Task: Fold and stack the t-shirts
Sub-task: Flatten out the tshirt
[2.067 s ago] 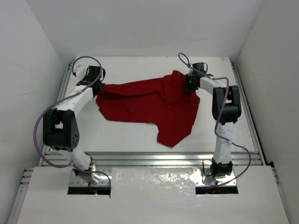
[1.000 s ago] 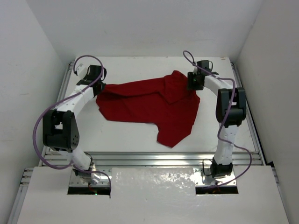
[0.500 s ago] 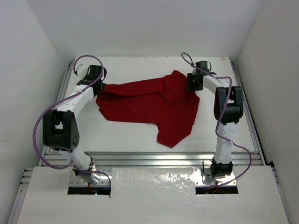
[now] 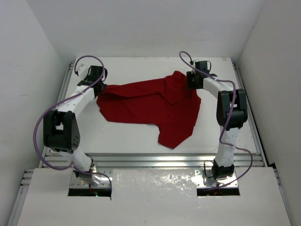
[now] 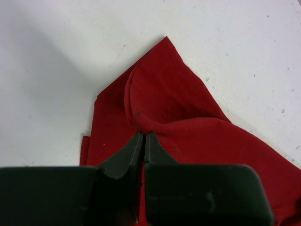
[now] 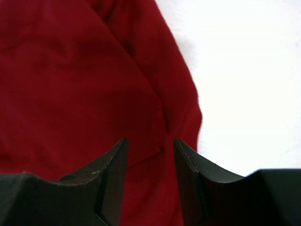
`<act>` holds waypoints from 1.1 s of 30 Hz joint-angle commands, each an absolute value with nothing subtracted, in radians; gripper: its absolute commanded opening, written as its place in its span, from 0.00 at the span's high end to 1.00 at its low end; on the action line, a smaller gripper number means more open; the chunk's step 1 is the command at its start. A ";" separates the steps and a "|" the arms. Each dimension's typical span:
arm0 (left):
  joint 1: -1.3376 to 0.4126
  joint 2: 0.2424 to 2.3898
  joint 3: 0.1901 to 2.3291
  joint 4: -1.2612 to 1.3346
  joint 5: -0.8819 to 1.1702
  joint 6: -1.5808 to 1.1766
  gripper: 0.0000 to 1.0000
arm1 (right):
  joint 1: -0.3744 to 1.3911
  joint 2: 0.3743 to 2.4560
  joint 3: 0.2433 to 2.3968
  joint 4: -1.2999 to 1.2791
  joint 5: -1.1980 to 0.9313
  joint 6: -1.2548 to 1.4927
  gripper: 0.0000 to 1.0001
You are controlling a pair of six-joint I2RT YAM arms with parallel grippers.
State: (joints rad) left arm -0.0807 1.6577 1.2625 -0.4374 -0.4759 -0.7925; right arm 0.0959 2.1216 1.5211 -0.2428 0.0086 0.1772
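A dark red t-shirt [image 4: 150, 106] lies spread and partly bunched on the white table, reaching from the far left to the right, with one flap hanging toward the front. My left gripper [image 4: 100, 86] is shut on the shirt's left edge; in the left wrist view the fingertips [image 5: 144, 137] pinch a fold of red cloth [image 5: 160, 99]. My right gripper [image 4: 188, 82] hovers over the shirt's upper right corner. In the right wrist view its jaws [image 6: 150, 146] stand open with red fabric [image 6: 80, 89] beneath and between them, not pinched.
The white table [image 4: 141, 136] is bounded by metal rails at the front [image 4: 150, 157] and white walls at both sides. Purple cables loop from both arms. Bare table shows right of the shirt in the right wrist view [image 6: 249, 70].
The right arm has shifted slightly over the shirt's upper right corner, its wrist moving a little up. The left gripper and the shirt have stayed put.
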 commanded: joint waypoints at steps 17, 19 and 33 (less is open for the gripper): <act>-0.091 1.674 1.293 -0.390 -0.472 -0.778 1.00 | 0.106 2.175 1.592 -0.244 0.048 0.155 0.64; -0.091 1.675 1.293 -0.387 -0.474 -0.776 1.00 | 0.107 2.165 1.575 -0.239 0.052 0.156 0.67; -0.091 1.677 1.298 -0.387 -0.472 -0.775 1.00 | 0.109 2.164 1.565 -0.233 0.058 0.163 0.95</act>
State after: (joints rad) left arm -0.0807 1.6764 1.2625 -0.4225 -0.4698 -0.7860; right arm 0.1074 2.1883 1.5654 -0.2653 0.0483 0.1570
